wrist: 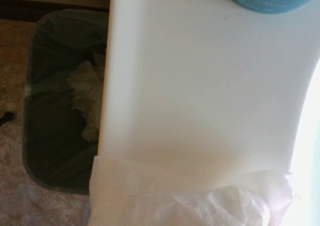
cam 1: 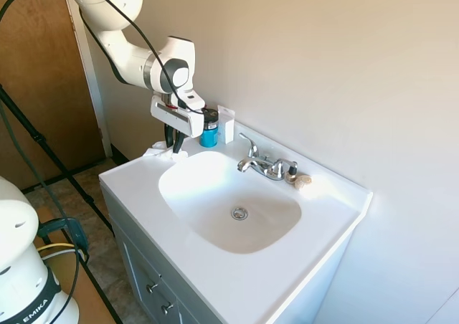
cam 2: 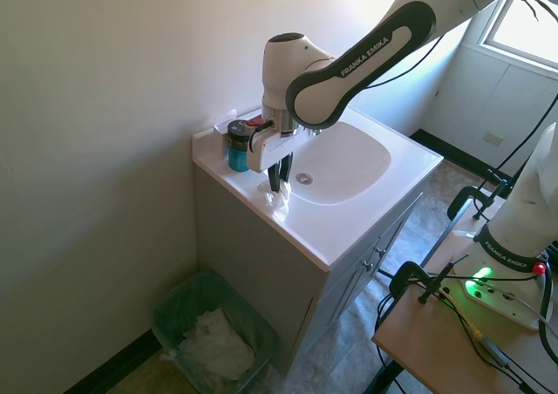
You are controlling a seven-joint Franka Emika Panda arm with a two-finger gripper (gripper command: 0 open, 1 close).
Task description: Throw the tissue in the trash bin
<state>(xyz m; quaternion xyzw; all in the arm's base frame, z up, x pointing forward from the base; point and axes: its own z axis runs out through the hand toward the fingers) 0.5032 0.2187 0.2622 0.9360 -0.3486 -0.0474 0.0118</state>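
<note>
The tissue [cam 1: 159,153] is a crumpled white wad at the counter's back left corner, and it also fills the near edge of the wrist view as the tissue [wrist: 200,201]. My gripper [cam 1: 173,145] points straight down onto it with the fingers drawn together on its top. From the other side the tissue [cam 2: 279,204] hangs just below my gripper [cam 2: 279,181], touching or just over the counter. The trash bin [cam 2: 209,333], lined in green with white paper inside, stands on the floor beside the vanity. The bin [wrist: 55,106] also shows in the wrist view, beyond the counter's edge.
A blue jar [cam 1: 209,130] and an upright flat white piece [cam 1: 226,123] stand against the wall just behind the gripper. The faucet [cam 1: 262,165], a tan lumpy object [cam 1: 303,180] and the sink basin [cam 1: 215,216] lie to its right. A wooden door [cam 1: 43,73] is on the left.
</note>
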